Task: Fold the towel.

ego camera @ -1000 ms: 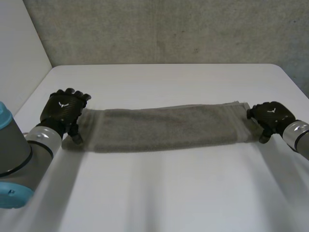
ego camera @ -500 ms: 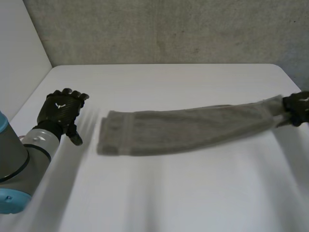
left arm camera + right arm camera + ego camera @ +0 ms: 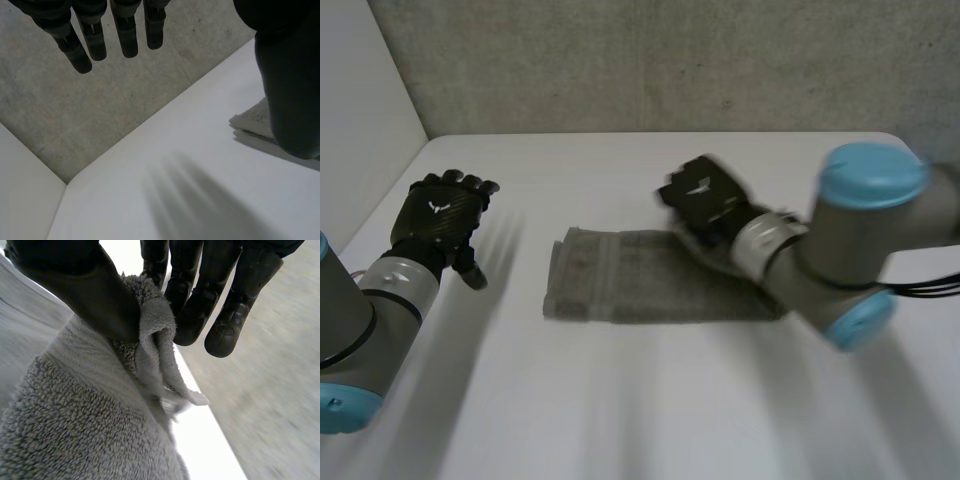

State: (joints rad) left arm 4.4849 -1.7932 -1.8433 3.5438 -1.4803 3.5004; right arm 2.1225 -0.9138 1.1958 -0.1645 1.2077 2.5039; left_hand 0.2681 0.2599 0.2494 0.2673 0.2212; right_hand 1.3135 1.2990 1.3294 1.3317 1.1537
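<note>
The right robot hand (image 3: 703,203), pinching one end of the towel (image 3: 620,290), has carried it across over the half lying on the desk (image 3: 640,400), nearly closing the fold, while the left robot hand (image 3: 442,222) hangs released alongside.

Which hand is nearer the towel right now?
Right. The right hand pinches one end of the towel, held over its middle; the left hand is open beyond the other end, not touching.

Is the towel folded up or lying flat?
Partly folded: the right hand pinches one end of the towel, lifted over the rest, which lies on the table.
</note>
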